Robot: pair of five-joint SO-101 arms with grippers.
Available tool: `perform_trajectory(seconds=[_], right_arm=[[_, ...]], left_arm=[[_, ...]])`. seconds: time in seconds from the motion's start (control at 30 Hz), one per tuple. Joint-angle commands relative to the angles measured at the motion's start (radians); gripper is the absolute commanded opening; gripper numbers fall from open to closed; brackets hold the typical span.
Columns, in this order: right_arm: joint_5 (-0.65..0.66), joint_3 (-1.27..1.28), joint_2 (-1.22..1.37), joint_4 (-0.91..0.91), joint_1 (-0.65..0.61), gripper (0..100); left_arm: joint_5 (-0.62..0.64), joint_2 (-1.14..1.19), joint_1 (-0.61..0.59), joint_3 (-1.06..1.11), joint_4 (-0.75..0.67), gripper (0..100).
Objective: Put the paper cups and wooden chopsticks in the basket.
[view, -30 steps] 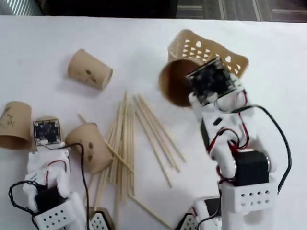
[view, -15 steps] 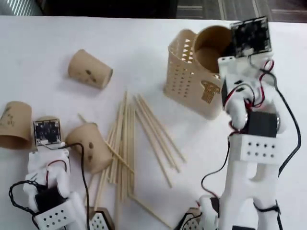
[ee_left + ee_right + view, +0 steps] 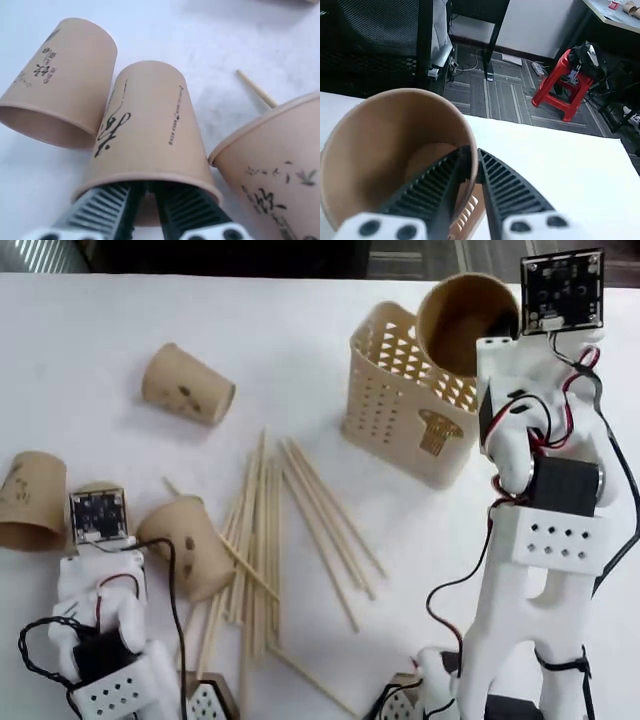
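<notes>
The right arm (image 3: 545,530) stands tall, right claw (image 3: 472,155) pinching the rim of a paper cup (image 3: 455,315) over the basket (image 3: 395,405); the left claw (image 3: 146,189) sits low, clamped on a lying cup (image 3: 145,125); five cups altogether, one basket; the chopsticks (image 3: 262,530) lie heaped, too tangled to count.

From above, the left arm's (image 3: 100,610) camera board covers most of its paper cup (image 3: 145,125). The right arm (image 3: 545,500) masks the basket's (image 3: 400,400) far corner. Ends of the chopsticks (image 3: 255,540) hide behind the arm bases at the table's (image 3: 300,320) near edge.
</notes>
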Motion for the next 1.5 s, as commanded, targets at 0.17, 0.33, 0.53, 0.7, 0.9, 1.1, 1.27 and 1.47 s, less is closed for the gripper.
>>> perform_trajectory(seconds=[0.17, 0.33, 0.53, 0.7, 0.9, 1.1, 1.27, 1.47], right_arm=[[-0.011, -0.015, 0.081, 0.038, 0.010, 1.9], [-0.012, -0.021, 0.145, 0.087, 0.010, 2.4], [-0.089, -0.026, 0.154, 0.113, 0.025, 17.5], [-0.087, -0.189, 0.153, 0.228, 0.021, 21.4], [-0.018, -0.400, 0.153, 0.518, -0.065, 17.7], [0.040, -0.405, 0.154, 0.728, -0.213, 17.9], [0.040, -0.348, 0.153, 0.825, -0.314, 18.0], [0.032, -0.158, 0.153, 0.806, -0.426, 18.0]], left_arm=[[-0.002, -0.008, 0.010, -0.011, -0.020, 2], [-0.002, -0.008, 0.010, -0.011, -0.020, 2], [-0.002, -0.008, 0.010, -0.011, -0.020, 2], [0.000, -0.008, 0.010, -0.017, -0.018, 2], [0.000, -0.008, 0.084, -0.109, 0.018, 2], [-0.060, -0.008, 0.119, -0.288, 0.095, 2], [-0.229, -0.008, 0.119, -0.359, 0.149, 2], [-0.270, -0.008, 0.114, -0.476, 0.285, 8]])
